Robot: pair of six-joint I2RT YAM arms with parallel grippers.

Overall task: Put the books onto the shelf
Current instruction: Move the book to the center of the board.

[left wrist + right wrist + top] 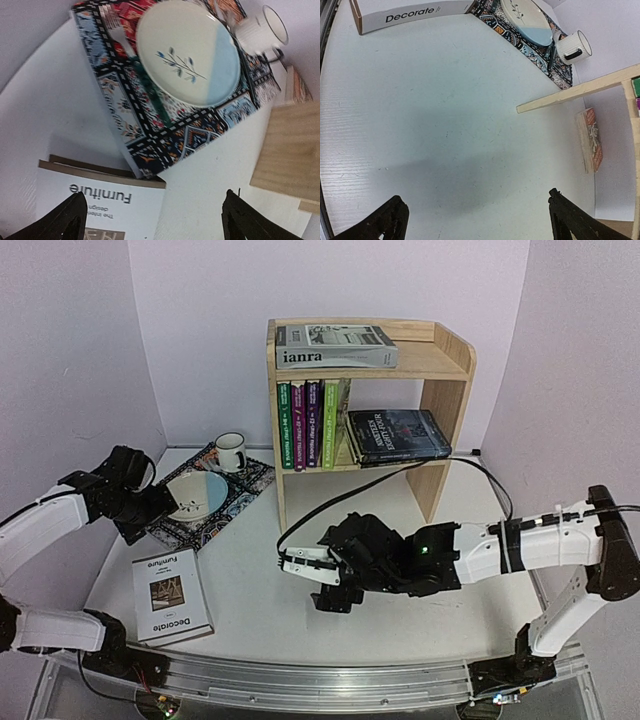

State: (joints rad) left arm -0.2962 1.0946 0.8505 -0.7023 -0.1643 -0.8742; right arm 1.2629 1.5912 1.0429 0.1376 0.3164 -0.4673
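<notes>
A white "Decorate" book [172, 595] [100, 205] [410, 15] lies flat at the table's near left. The pine shelf [440, 360] stands at the back. On its top lies a grey "ianra" book [335, 347]. On the lower tier, several thin green and purple books [310, 425] stand upright beside dark-covered books [397, 435] lying flat. A thin orange book [591, 140] rests by the wall next to the shelf's side panel. My left gripper [160, 505] [150, 220] hangs open above the mat's near edge and the white book's top corner. My right gripper [312, 580] [475, 220] is open over bare table.
A patterned black mat [240, 485] [115, 105] at the back left carries a cream and blue plate [197, 492] [185, 55], a fork [117, 35] and a white mug [231, 451] [262, 30]. A black cable [400, 472] loops from my right arm through the air in front of the shelf.
</notes>
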